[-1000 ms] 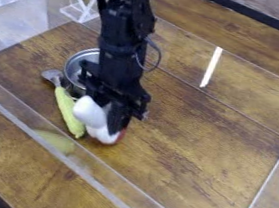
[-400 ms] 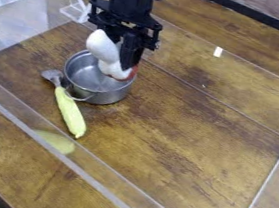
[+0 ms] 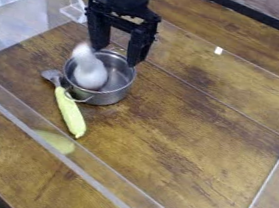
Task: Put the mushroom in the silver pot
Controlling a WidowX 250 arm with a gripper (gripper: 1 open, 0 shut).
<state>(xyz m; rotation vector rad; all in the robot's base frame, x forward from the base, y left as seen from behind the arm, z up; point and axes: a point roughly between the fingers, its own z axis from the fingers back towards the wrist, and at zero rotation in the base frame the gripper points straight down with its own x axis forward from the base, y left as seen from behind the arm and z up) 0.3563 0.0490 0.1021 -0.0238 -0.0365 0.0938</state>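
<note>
You're spreading the claw (image 3: pixel 119 37) wide now, holding nothing, just above the pot's far rim, and the mushroom (image 3: pixel 88 71) is resting inside the silver pot (image 3: pixel 109 93), no longer hanging from your grip!

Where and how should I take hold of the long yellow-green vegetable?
I'd grip the vegetable around its middle, from above, closing across its narrow width. It lies flat on the table, long and slim, with open wood on the side away from the pot; its upper end sits close to the pot, so that end looks tighter.
</note>
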